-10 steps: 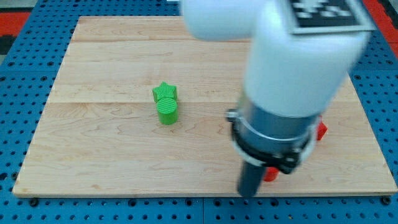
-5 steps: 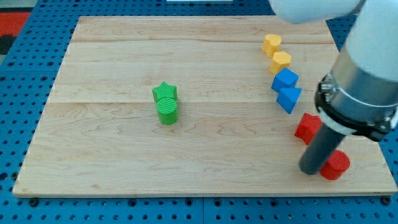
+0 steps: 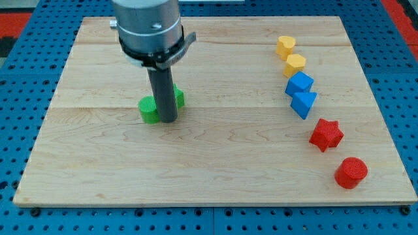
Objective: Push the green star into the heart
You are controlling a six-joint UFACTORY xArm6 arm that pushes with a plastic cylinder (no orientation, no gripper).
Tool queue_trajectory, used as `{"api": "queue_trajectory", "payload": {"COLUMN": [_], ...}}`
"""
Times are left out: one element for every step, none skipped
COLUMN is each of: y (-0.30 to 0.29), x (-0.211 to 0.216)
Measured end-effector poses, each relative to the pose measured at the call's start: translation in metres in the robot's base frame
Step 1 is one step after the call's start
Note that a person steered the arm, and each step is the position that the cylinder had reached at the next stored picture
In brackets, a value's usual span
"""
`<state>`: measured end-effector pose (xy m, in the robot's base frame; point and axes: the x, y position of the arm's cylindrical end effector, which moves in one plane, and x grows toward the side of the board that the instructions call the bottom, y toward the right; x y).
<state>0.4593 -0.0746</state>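
A: Where is my tip [image 3: 168, 120] placed?
B: Between two green plastic blocks on the wooden board [image 3: 98, 163]: the green round block [image 3: 149, 109] at the view's left, the green star [image 3: 178, 98] half hidden behind the rod.
A: And a gripper?
B: None is fitted. A yellow heart-like block [image 3: 285, 46] is seen well apart, top right.

My tip [image 3: 168, 120] sits between the green cylinder [image 3: 149, 110] and green star [image 3: 177, 98]

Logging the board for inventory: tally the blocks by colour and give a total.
Green: 2
Yellow: 2
Blue: 2
Red: 2
Total: 8
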Motion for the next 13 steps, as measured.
{"api": "queue_trajectory", "payload": {"y": [0.002, 0.001, -0.005, 0.039, 0.058, 0.04, 0.072, 0.138, 0.092, 0.072, 0.102, 0.128, 0.148], "x": [-0.018, -0.056, -0.116, -0.141, -0.173, -0.209, -0.222, -0.221, -0.235, -0.223, -0.173, -0.166, -0.181]}}
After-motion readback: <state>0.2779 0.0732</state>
